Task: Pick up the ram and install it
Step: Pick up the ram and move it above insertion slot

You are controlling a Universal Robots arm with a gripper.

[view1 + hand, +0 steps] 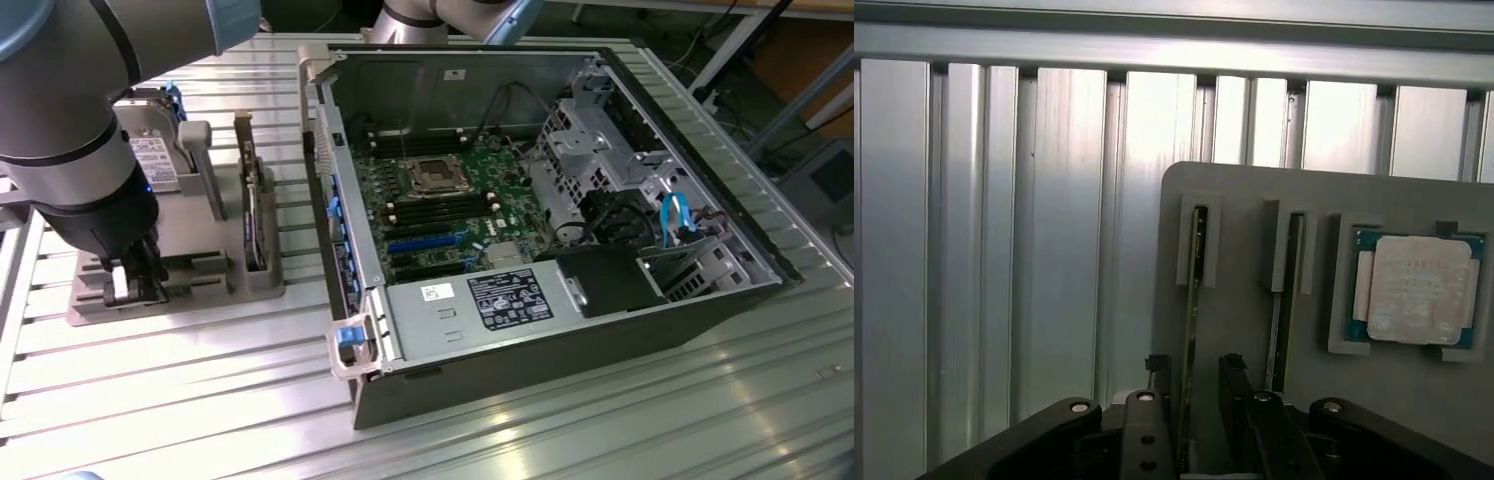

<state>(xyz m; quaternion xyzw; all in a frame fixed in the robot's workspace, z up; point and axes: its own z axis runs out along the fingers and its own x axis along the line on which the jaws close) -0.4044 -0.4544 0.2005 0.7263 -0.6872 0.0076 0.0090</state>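
A Universal Robots arm (80, 120), its smooth grey casing looming closest to the lens, reaches down at the exterior view's left, where its claw (127, 280) hangs over a matte grey parts holder (200, 285) on the ribbed aluminium desk (561, 440). A hard drive (150, 150) and a tall dark expansion card (250, 210) stand upright in the same holder. At the exterior view's right an open computer case (400, 400) lies on its side, its green motherboard (447, 200) exposed, well apart from the claw.

Seen from the wrist, the black metal fingers (1159, 375) stand closest, one on each side of the ram (1190, 300), a thin green stick set on edge in a slot of the holder (1244, 200). The stick's long axis runs straight out from the gap between the fingers to a notched bracket at its far end, so the claw (1195, 385) sits squarely astride it. The fingers are narrowly spread: one lies just beside the board, the other shows a sliver of daylight (no firm pinch is visible). A second thin dark board (1286, 290) stands in the neighbouring slot, and a square silver processor (1419, 290) lies flat in a recess beyond it.
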